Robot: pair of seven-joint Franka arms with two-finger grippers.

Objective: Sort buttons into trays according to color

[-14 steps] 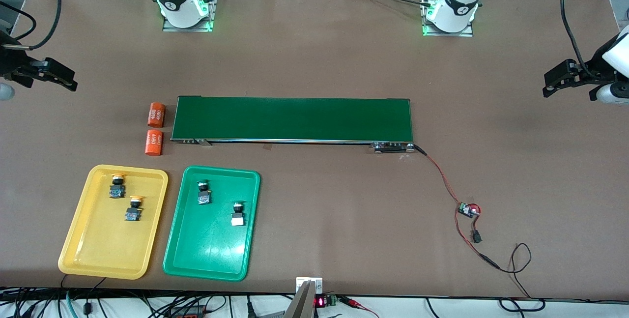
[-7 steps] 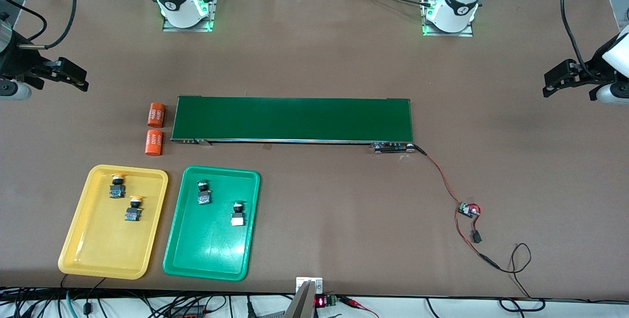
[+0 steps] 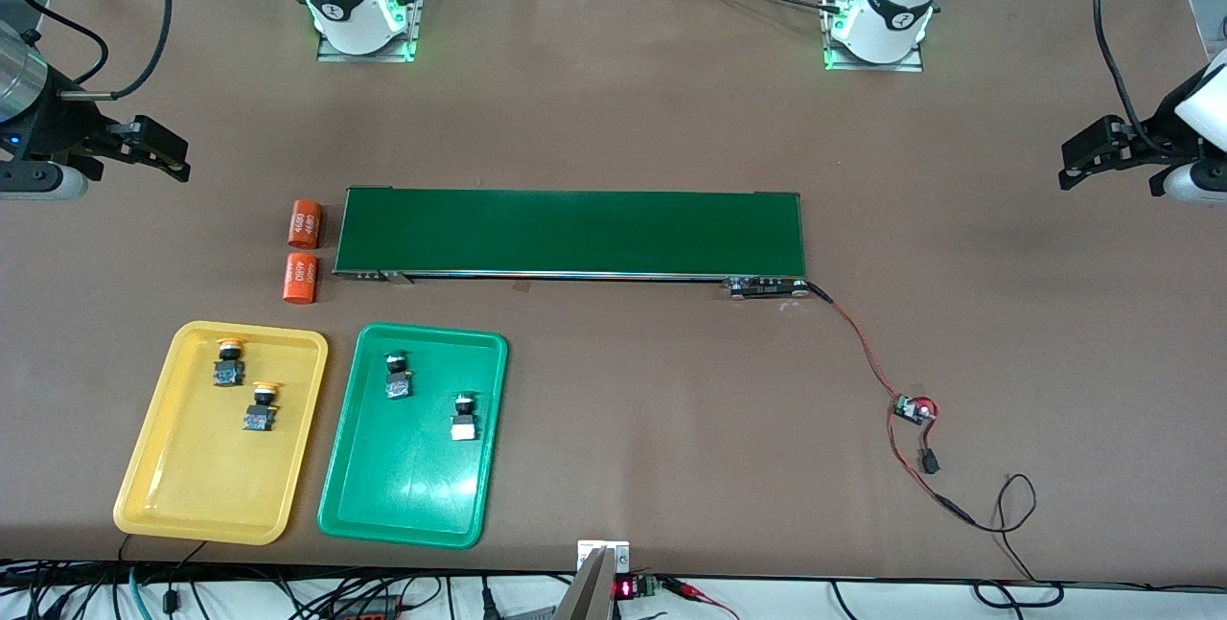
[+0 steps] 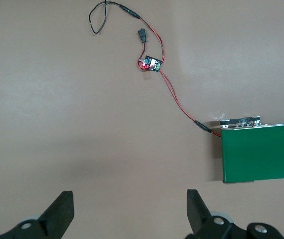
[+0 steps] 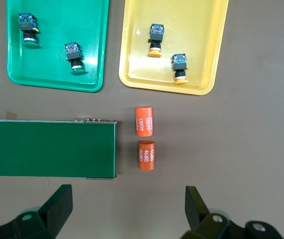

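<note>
Buttons sit sorted as I look down: two yellow-capped buttons in the yellow tray, two green-capped buttons in the green tray, both trays at the lower left of the front frame, side by side without touching.

My right gripper hangs at the left edge of the front frame over bare table, fingers spread wide with nothing between them. My left gripper hangs at the right edge over bare table, fingers just as wide and empty; that arm waits.

Outward from there, I see the brown table filling the frame, matte and plain. A long dark-green conveyor belt lies across the middle. Two orange cylinders lie just beside its end toward the right arm, apart from each other. A red-and-black wire runs from the belt's other end to a small circuit board at the lower right. Both arm bases stand along the top, lit green at the foot. Cables crowd the table's lower edge.
</note>
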